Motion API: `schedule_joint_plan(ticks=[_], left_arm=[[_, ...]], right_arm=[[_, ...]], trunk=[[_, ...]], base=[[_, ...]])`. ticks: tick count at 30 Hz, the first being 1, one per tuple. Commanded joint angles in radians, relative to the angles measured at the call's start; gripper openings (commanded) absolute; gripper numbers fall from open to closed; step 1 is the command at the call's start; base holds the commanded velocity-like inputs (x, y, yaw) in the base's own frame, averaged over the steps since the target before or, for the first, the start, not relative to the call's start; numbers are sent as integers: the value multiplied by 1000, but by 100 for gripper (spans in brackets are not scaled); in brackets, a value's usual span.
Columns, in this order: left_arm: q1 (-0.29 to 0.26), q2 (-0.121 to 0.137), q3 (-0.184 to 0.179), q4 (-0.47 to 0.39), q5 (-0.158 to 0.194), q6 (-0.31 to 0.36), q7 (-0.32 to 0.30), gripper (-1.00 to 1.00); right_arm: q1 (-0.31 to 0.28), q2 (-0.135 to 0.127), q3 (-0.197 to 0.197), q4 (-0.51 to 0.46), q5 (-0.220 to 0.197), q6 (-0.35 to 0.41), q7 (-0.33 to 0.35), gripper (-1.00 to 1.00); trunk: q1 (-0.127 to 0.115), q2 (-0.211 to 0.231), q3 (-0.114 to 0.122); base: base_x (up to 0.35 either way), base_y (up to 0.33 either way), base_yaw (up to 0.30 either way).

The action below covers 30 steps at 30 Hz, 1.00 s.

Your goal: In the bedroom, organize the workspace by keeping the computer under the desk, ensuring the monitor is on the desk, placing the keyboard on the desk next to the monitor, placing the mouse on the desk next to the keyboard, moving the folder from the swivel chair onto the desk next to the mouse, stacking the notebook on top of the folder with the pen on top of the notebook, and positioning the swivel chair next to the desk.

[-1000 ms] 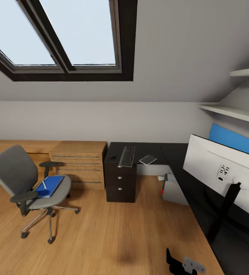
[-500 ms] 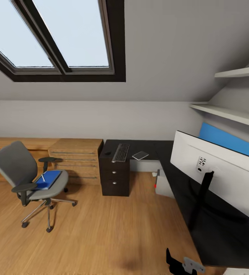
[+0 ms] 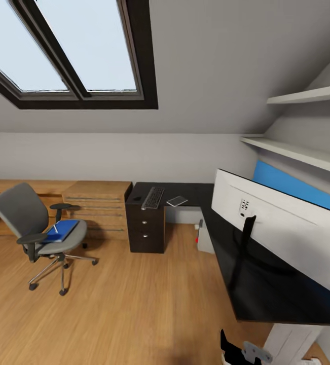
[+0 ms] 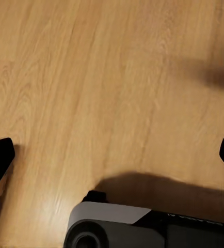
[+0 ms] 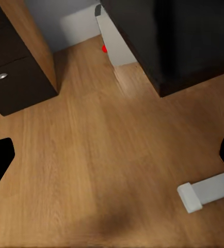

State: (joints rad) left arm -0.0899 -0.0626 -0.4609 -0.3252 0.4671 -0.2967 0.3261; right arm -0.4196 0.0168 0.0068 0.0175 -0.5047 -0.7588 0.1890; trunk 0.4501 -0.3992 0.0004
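The swivel chair stands on the wooden floor at the left, apart from the desk. The blue folder lies on its seat with a thin white pen on top. The keyboard and a small dark mouse lie on the desk's far wing. Beside them is a flat grey item; I cannot tell if it is the notebook. The monitor stands on the near wing, white back towards me. The computer sits under the desk. Left gripper and right gripper hang open over the floor.
A light wooden chest of drawers stands between chair and desk. Black drawers carry the desk's far end, and a white leg its near end. White shelves and a blue wall panel are at the right.
The whole head view has shifted: chair, desk and monitor have slid left and look smaller, so the camera moved. No task object has moved.
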Motion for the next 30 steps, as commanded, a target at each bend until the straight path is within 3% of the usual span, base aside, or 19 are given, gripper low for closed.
schedule_joint_plan(ticks=[1, 19, 30], left_arm=[[-1, 0, -9, 1, 7, -4, 7, 100], [-1, 0, -9, 19, 8, 7, 6, 100], [-1, 1, -10, 44, 11, 5, 3, 100]], right_arm=[[-1, 0, 1, 2, -11, -2, 9, 100], [-1, 3, 1, 2, -10, -1, 9, 100], [-1, -14, 2, -28, -10, -3, 11, 100]], trunk=[[0, -1, 0], [0, -1, 0], [0, -1, 0]], base=[[-291, -234, 0], [-285, -240, 0], [-190, -166, 0]])
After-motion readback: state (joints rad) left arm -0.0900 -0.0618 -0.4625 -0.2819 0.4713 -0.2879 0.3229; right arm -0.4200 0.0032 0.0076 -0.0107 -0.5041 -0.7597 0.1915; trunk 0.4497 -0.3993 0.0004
